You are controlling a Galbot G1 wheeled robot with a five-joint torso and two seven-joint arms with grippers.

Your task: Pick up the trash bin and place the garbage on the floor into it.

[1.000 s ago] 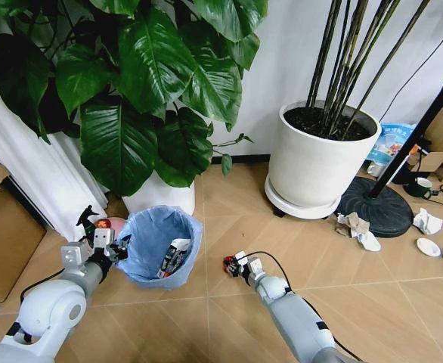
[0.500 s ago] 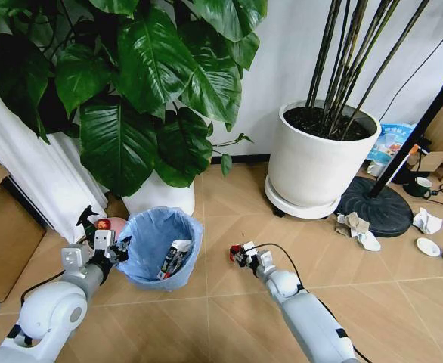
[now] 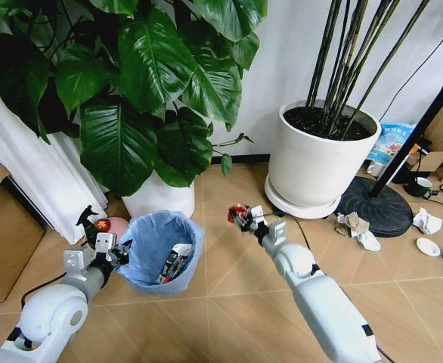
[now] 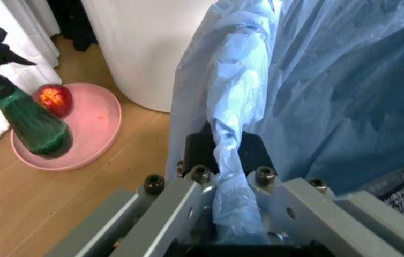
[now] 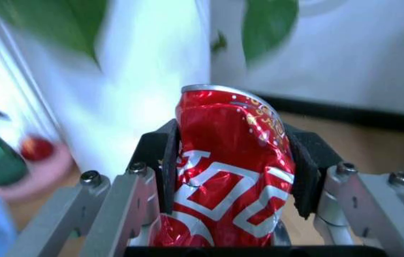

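Because the litter has to end up inside it, the trash bin point(image 3: 159, 250) is kept in hand rather than left alone: the left pincer point(image 3: 109, 249) is clenched on the rim, with a twisted fold of the light blue bag point(image 4: 231, 176) pinched between its pads. That grip at the near edge leaves the mouth open and facing up, so pieces can be dropped in from above. Inside, just past the pincer, a black-and-white tube point(image 3: 178, 257) leans against the liner.

The right pincer point(image 3: 242, 216) is clamped on a crushed red can point(image 5: 223, 176), its black pads pressing the dented sides so the can stands upright between them. It hangs in the air above the floor point(image 3: 236, 318), off to the side of the bin's far rim and not yet over the opening; judging by that, the carry toward the bin is under way and the release remains to be done.

Beyond the left pincer, on the side away from the bin, a pink plate point(image 4: 91, 134) holds a green spray bottle point(image 4: 23, 115) and a red apple point(image 4: 54, 99). Well off from the right pincer, by the black lamp base point(image 3: 376, 208), crumpled paper point(image 3: 356, 227) lies on the floor waiting its turn.
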